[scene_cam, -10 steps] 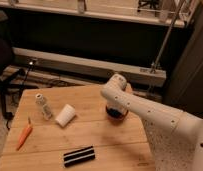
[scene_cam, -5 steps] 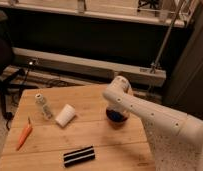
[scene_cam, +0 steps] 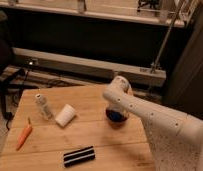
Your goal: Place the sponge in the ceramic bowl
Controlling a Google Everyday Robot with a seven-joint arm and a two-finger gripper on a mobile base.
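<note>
The ceramic bowl (scene_cam: 118, 120) stands right of the middle of the wooden table (scene_cam: 95, 136), reddish-brown and round, partly covered by my white arm. A dark blue patch shows inside the bowl's rim. My gripper (scene_cam: 115, 107) hangs directly over the bowl at the end of the arm, which comes in from the lower right. The arm's wrist hides most of the gripper.
The white sponge (scene_cam: 65, 115) lies left of the bowl. A small clear bottle (scene_cam: 43, 106) stands further left. An orange carrot (scene_cam: 24, 136) lies near the left edge. A black block with white stripes (scene_cam: 79, 156) lies near the front edge.
The arm's wrist has barely moved over the bowl. More of the bowl and the blue inside it now shows. Other objects have not moved.
</note>
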